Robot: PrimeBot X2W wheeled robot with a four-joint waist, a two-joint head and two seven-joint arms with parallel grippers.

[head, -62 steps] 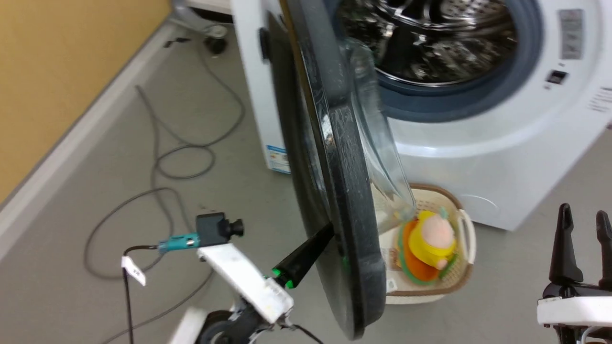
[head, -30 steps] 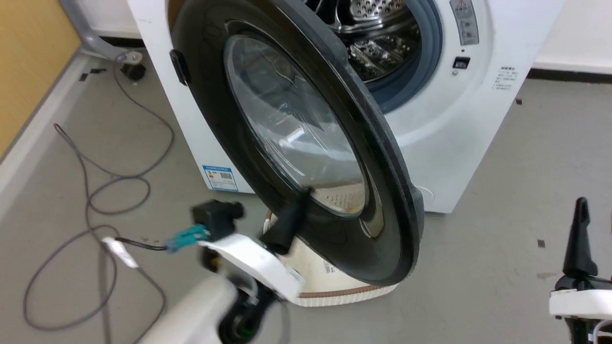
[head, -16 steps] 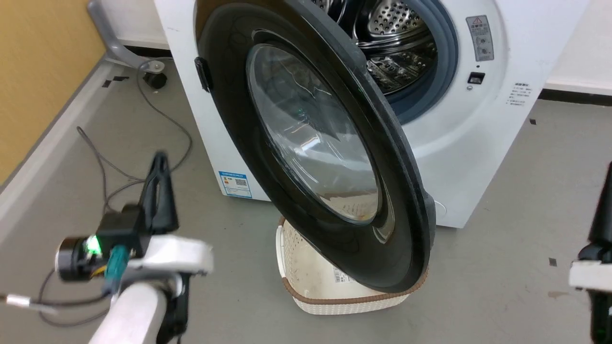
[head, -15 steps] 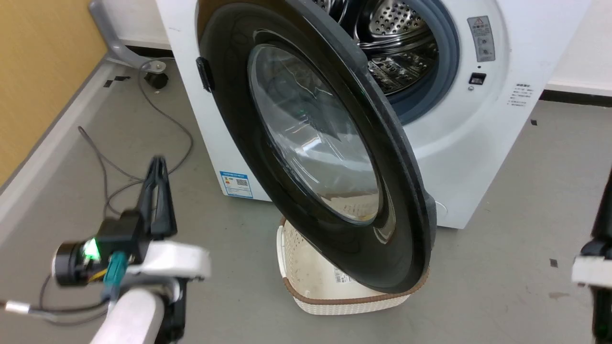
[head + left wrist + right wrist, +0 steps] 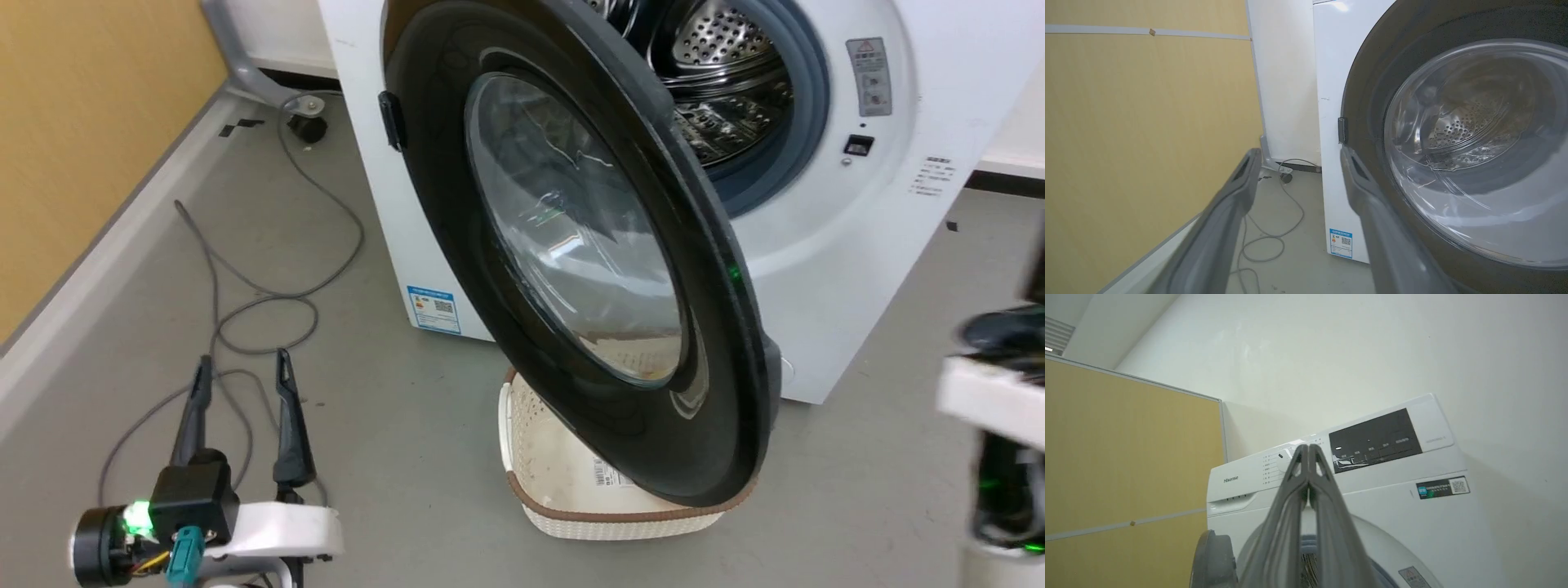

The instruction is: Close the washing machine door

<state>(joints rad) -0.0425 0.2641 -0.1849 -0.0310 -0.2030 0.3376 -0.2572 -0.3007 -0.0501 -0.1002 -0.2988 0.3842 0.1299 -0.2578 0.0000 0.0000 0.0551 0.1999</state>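
Found the washing machine door [image 5: 588, 245] standing partly open, fixed at the left side of the washing machine [image 5: 824, 269] as the head view gave it, free edge out toward the camera. Made out the steel drum [image 5: 718, 73] and the grey rubber ring [image 5: 812, 106] past the door's upper right rim. Noted a cream basket [image 5: 547, 457] on the floor [image 5: 392, 425] under the door's lower edge, partly hidden by it. Spotted the left gripper [image 5: 242, 361] low at the left over the floor, well apart from the door, fingers spread wide with nothing between them. Saw a grey cable [image 5: 245, 286] looped on the floor between that gripper and the machine, and a blue label [image 5: 433, 308] low on the white front. Found the right gripper [image 5: 1305, 447] pinched tip to tip, empty, aimed up at the dark control panel [image 5: 1376, 441].
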